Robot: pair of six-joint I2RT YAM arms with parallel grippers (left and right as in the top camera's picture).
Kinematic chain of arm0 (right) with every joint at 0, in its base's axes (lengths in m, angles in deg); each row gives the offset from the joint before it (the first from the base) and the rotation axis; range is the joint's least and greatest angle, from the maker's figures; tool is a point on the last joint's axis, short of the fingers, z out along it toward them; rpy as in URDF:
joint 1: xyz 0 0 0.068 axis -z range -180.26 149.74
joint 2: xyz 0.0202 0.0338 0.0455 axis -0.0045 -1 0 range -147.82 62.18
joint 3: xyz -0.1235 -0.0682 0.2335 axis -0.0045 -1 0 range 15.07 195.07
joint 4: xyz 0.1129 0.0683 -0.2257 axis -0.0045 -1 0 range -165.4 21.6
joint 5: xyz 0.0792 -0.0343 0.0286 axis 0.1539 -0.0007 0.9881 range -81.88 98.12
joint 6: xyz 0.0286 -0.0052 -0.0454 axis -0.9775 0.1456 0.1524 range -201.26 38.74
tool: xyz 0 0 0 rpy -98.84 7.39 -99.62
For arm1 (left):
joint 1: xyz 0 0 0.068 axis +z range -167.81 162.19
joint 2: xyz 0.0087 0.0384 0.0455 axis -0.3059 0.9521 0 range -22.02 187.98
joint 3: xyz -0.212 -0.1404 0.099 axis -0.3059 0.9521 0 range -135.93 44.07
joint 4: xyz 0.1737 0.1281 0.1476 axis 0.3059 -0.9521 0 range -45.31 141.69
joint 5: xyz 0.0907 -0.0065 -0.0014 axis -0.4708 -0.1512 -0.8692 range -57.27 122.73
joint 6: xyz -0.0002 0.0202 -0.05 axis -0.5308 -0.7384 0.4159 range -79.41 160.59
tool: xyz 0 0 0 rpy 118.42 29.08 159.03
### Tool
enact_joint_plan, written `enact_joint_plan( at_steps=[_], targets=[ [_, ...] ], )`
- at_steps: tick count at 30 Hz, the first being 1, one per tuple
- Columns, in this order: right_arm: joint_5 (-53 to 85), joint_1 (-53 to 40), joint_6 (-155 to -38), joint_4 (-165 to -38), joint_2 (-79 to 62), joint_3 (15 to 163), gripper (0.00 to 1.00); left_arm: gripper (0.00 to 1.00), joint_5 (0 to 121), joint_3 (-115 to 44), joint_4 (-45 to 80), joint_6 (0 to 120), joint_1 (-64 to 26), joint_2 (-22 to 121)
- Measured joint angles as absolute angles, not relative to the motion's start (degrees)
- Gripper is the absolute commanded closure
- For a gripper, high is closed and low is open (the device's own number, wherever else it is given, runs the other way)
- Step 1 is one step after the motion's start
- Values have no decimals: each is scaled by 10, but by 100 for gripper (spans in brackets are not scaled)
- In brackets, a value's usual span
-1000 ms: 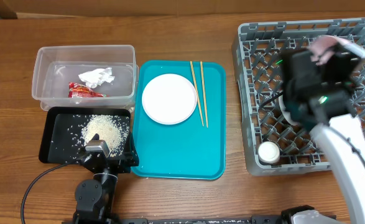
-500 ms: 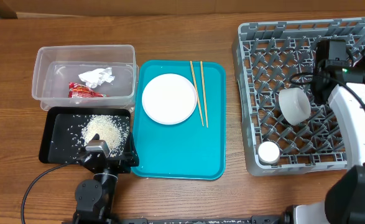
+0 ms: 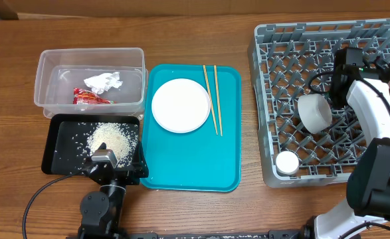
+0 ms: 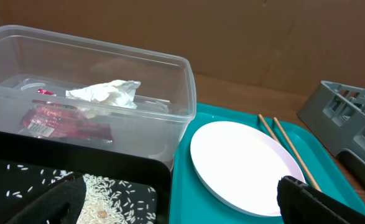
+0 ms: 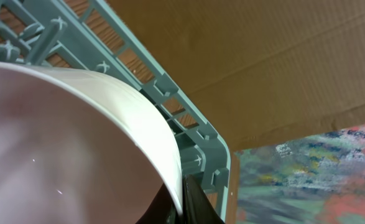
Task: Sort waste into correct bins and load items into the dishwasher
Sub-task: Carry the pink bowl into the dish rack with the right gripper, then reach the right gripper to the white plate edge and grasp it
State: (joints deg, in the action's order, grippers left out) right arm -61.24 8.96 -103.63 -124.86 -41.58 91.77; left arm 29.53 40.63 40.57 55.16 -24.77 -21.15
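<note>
Glossy bowl (image 5: 58, 143), plastic rack (image 3: 260, 73)

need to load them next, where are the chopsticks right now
In the overhead view the two chopsticks lie side by side on the teal tray, near its right edge, right of the white plate and left of the dish rack.

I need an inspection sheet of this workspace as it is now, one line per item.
Surface: wooden table.
Job's things: tissue and red wrapper in clear tub; rice in black tray; white plate and chopsticks on teal tray; racked bowl and small cup in grey rack.
Clutter: nothing seen.
Grippers: left gripper open, at the black tray's near edge; right gripper shut on held bowl, at its rim.
Cables: black cable by the left arm.
Surroundings: cardboard wall.
</note>
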Motion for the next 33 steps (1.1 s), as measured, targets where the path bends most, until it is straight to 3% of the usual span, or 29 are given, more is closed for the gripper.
enact_joint_plan(
  at_steps=[10,20,33],
  targets=[
    [-618,60,-1021,-1263,-416,918,96,0,295,406,406,552,-248,-212],
    [-700,54,-933,-1215,-416,916,96,0,295,406,406,552,-248,-212],
    [-697,50,-875,-1166,-416,862,95,0,295,406,406,552,-248,-212]
  ],
)
